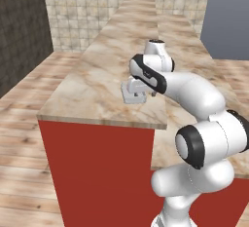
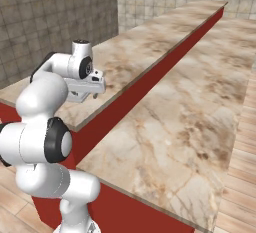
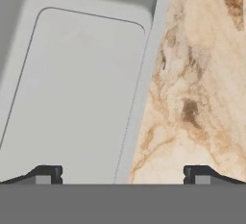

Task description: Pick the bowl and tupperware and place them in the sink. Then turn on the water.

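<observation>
**Tool poised over the tupperware's rim**

I have the tool [image 3: 122, 175] spread wide and holding nothing, hanging low over the marble bench [image 1: 97, 80]. In the hand view the tupperware [image 3: 77, 93] sits straight below me — a pale grey, flat rectangular container with rounded corners, lying open side up on the bench. Its right-hand wall runs up between my two fingertips [image 3: 48, 174], so one finger stands over the container's inside and the other over bare marble just beside it. From the left base view the tool [image 1: 133, 92] hovers near the front edge of the bench; the hand itself hides the container there, and the same holds in the right base view, where the tool [image 2: 85, 93] sits close above the marble.

My read on handling: the container looks thin-walled and light, probably stiff plastic, smooth enough to slip if I pinch it weakly. It seems too broad to span across its whole body, so the sensible hold is on that upright side wall, about midway along its length so it does not swing when lifted. I would go down until the fingers straddle the wall, then close — gently, as a thin rim may flex. How near the fingertips are to touching I cannot tell from these views.
</observation>
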